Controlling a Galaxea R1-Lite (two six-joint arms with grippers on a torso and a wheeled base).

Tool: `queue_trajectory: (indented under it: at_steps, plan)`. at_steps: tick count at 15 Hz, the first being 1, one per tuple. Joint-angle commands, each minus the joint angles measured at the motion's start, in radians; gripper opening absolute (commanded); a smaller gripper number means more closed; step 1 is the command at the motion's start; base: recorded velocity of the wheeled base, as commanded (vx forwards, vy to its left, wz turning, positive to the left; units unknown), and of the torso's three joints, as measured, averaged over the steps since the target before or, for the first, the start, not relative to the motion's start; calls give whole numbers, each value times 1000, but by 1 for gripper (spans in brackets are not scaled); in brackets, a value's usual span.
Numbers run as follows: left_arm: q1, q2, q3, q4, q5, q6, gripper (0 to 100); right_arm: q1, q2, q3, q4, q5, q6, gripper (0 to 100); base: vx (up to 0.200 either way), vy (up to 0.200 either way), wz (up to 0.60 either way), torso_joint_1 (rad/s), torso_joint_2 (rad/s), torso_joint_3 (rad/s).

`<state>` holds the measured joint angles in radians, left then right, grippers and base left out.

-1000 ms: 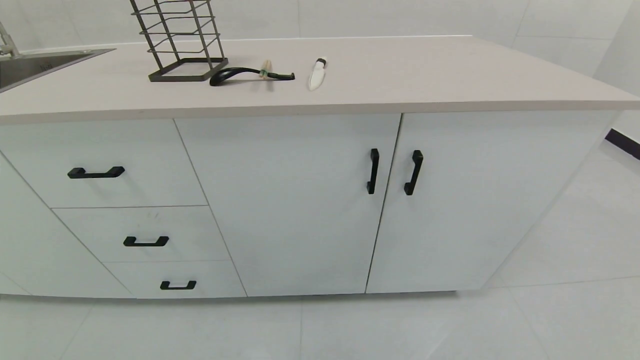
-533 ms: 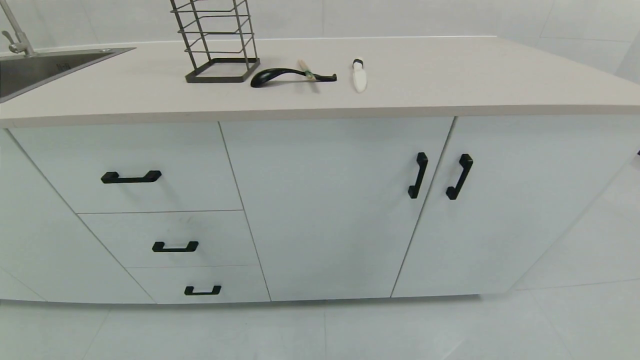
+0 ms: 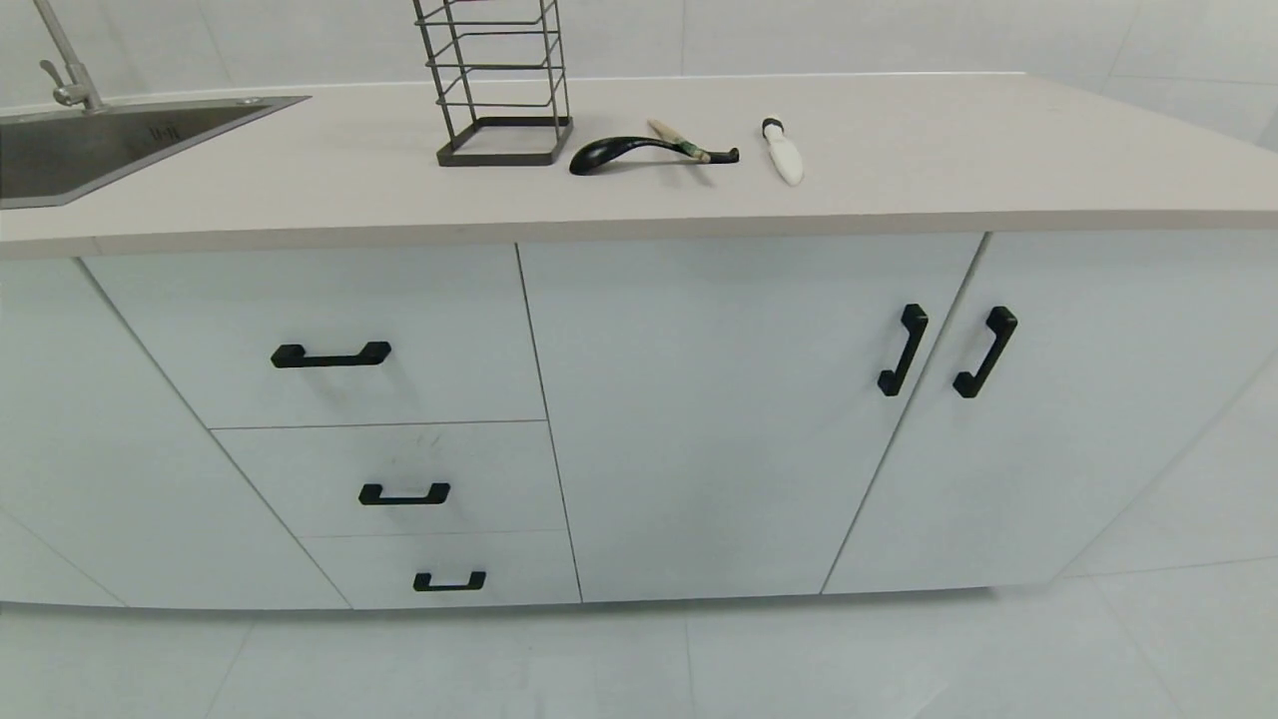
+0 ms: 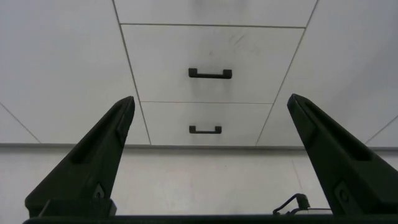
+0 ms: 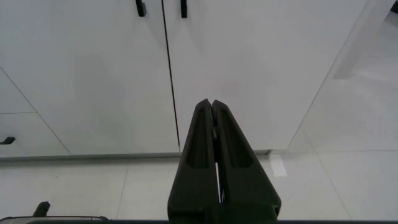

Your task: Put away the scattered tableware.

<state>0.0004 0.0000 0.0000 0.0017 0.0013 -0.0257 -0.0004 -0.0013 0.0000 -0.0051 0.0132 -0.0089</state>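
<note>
1. Nearest, the left gripper (image 4: 211, 102), with two dark angular fingers, hangs low facing the cabinet front. Its jaws stand wide apart with nothing between them.
2. The right gripper (image 5: 212, 107), equally dark, points nearly level toward the white cabinet doors. Its jaws are pressed together and hold nothing.
3. Beyond them stands a long white cabinet (image 3: 699, 419). It has three stacked drawers (image 3: 449, 459) with black bar handles on the robot's left, and two doors (image 3: 1058, 449) with upright black handles on its right.
4. A beige matte countertop (image 3: 949, 190) runs across the top.
5. The scattered tableware lies on it. A glossy black curved spoon (image 3: 599, 157) sits just beside the rack's base, and a thin wooden stick with a green band (image 3: 669, 135) touches the spoon's handle. A white utensil with a black end (image 3: 787, 160) lies near them, apart on the right.
6. Left of the spoon stands a tall black wire rack (image 3: 494, 160), upright and seemingly empty.
7. Farthest left is a steel sink (image 3: 100, 150) with a metal tap (image 3: 65, 60).
8. Judged from this, the task is at its approach stage and nothing has been put away yet. The next move calls for raising an arm to counter height and closing on one utensil. The rack looks the likely destination.
</note>
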Motion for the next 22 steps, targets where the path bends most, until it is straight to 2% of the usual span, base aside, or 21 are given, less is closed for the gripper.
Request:
queue_trajectory:
  at_steps: [1,5,10,14,20,22]
  plan:
    - [0,2,0,0,0,0,100,-1,1,0,-1,1,0,0,0,0,0,0,0,0]
    - [0,2,0,0,0,0,100,-1,1,0,-1,1,0,0,0,0,600,1,5,5]
    - [0,2,0,0,0,-2,100,-1,1,0,-1,1,0,0,0,0,0,0,0,0]
    - [0,2,0,1,0,-2,100,-1,1,0,-1,1,0,0,200,0,0,0,0,6]
    - [0,2,0,0,-1,0,100,-1,1,0,-1,1,0,0,0,0,0,0,0,0]
    - [0,0,0,0,0,7,100,-1,1,0,-1,1,0,0,0,200,0,0,2,2]
